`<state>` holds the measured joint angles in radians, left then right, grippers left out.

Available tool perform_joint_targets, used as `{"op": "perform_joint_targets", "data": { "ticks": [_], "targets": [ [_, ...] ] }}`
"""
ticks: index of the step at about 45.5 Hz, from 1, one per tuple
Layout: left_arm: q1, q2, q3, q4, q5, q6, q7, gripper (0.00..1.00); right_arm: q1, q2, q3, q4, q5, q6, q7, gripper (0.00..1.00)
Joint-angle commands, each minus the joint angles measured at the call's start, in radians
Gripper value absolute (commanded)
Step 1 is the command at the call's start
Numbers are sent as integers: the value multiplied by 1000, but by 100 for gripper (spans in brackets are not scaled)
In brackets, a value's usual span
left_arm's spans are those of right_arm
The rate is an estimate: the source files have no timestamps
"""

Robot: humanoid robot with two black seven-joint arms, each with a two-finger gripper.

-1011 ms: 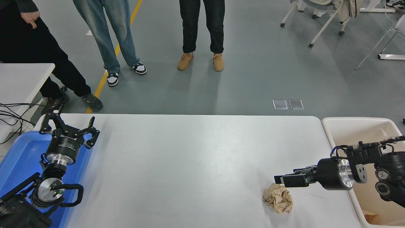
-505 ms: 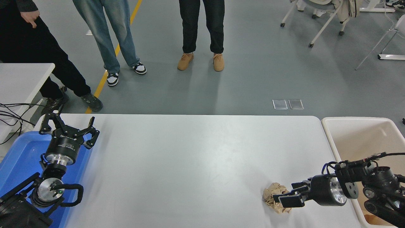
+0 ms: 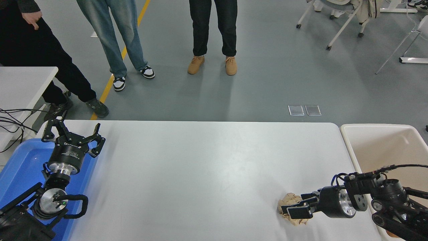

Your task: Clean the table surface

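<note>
table surface takes up the middle of the view, wide and white, and the only litter on it is a crumpled ball of brown paper near its front right corner. the right gripper lies low and nearly flat over the top, reaching in from the right, with its fingers set around the ball and touching it; whether they have pinched firmly i cannot tell. to do this step well, the fingers should probably squeeze until the paper gives a little, since a loose wad can slip or spring out, and then lift straight up before swinging right, so nothing drags across the top.

beige bin stands just beside the right end of the table; what shows of its inside looks bare apart from a brown scrap low in its near corner, partly hidden by the arm. it seems the likely place for the paper. blue bin sits at the left end and looks bare where it shows. the left gripper is parked above it, fingers spread wide, holding nothing.
</note>
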<state>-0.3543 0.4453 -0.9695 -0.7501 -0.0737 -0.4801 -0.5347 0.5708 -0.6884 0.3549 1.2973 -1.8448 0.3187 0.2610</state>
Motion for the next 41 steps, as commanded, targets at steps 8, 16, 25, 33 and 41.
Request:
{"op": "perform_joint_targets", "data": {
  "ticks": [8,16,25,33,41],
  "targets": [
    [0,1,0,0,0,0,1,99,-3,49,-39,-73,-1,-52,3,99],
    [0,0,0,0,0,0,1,99,-5,50,-57,-76,-2,-61,4,99],
    [0,0,0,0,0,0,1,99,-5,66,-65,-95,-2,-70,6,99],
    [0,0,0,0,0,0,1,99,-5,67,-114,-101,-2,-116,11,99],
    [0,0,0,0,0,0,-1,99,-9,67,-142,-102,-2,-164,43,99]
  ]
}}
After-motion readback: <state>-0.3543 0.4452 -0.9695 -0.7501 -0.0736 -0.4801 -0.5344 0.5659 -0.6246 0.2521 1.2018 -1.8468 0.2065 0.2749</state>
